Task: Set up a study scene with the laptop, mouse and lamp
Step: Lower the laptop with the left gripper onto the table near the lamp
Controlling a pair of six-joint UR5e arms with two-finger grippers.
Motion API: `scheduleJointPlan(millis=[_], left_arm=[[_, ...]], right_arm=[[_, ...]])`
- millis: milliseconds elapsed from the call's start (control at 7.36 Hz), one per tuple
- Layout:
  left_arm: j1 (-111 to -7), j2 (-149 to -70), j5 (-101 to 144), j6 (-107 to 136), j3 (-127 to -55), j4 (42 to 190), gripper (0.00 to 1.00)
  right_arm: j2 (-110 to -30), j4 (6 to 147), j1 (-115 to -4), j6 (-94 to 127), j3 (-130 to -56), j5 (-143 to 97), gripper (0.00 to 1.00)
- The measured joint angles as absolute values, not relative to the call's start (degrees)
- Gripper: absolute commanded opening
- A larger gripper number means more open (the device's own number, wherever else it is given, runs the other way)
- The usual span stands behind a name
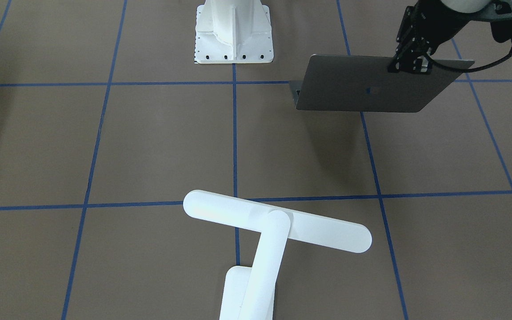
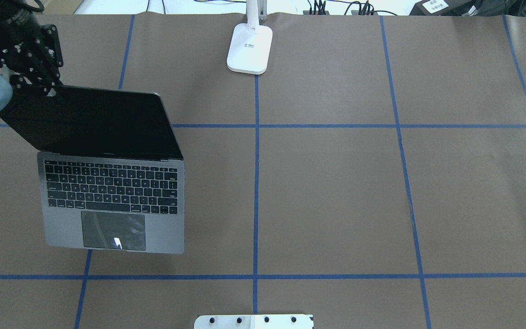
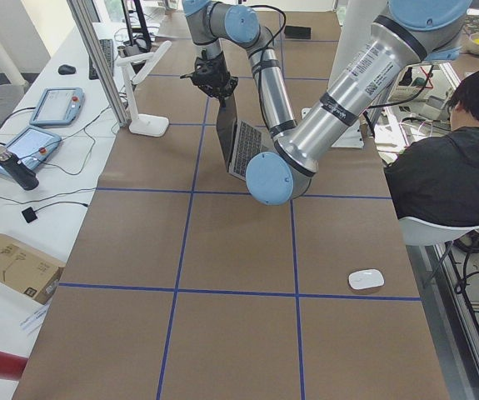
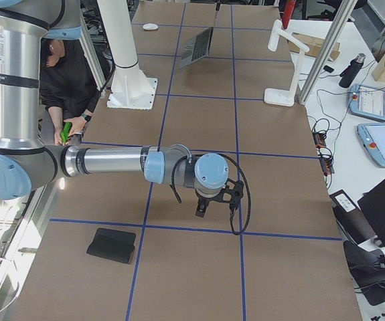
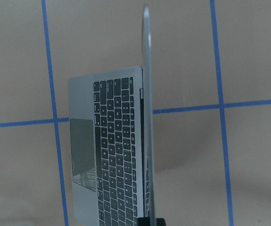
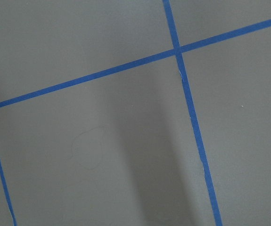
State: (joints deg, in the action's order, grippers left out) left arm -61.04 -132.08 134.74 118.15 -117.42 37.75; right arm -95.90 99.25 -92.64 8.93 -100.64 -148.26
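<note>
Laptop [image 2: 112,201]: open, base hanging in the air at the overhead frame's left, the lid's top edge clamped in the left end effector [image 2: 34,84]. The likely risks are the hinge being forced too far, or the lifted laptop falling. Right end effector [image 4: 202,207]: lower centre of the right side view, open. Mouse [image 3: 366,279] and lamp [image 1: 278,226]: both well apart from the laptop.
</note>
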Motion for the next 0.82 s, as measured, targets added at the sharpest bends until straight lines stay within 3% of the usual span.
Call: scheduleJointPlan(millis=[815], left_arm=[[-58.3, -135.0, 138.2, 129.8, -110.2, 49.3, 0.00]], right_arm=[[-95.5, 99.3, -92.6, 9.0, -100.6, -148.4, 1.00]])
